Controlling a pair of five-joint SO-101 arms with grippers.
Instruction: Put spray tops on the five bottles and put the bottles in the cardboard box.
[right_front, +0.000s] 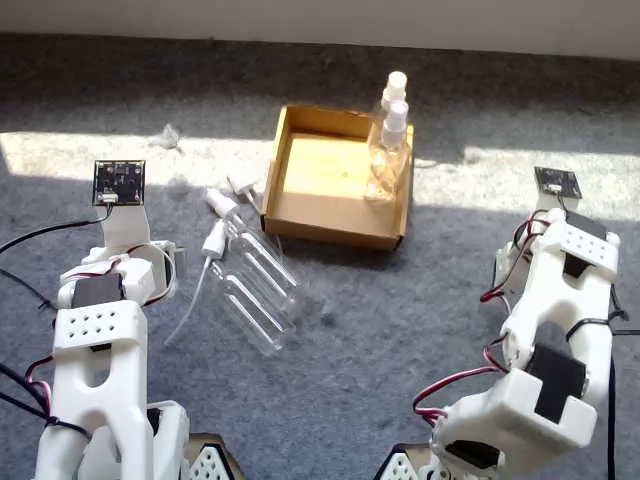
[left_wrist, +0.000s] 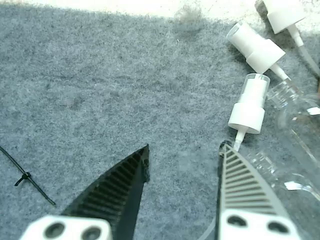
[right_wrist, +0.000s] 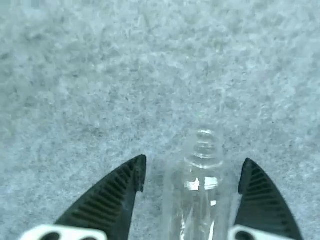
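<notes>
Two clear bottles with white spray tops (right_front: 390, 140) stand at the right inner wall of the cardboard box (right_front: 320, 175). Left of the box two uncapped clear bottles (right_front: 262, 262) (right_front: 250, 310) lie on the carpet, with three loose white spray tops (right_front: 222, 203) by their necks. My left gripper (left_wrist: 185, 146) is open above the carpet; one spray top (left_wrist: 248, 102) lies just beyond its right fingertip, and two more (left_wrist: 255, 46) (left_wrist: 282, 12) lie farther off. My right gripper (right_wrist: 195, 159) is open, with an uncapped clear bottle (right_wrist: 200, 195) lying between its fingers, neck pointing away.
Grey carpet covers the whole work area. The left arm (right_front: 100, 320) stands at the left and the right arm (right_front: 560, 300) at the right. A black cable tie (left_wrist: 25, 179) lies on the carpet near the left gripper. A small scrap (right_front: 168, 135) lies left of the box.
</notes>
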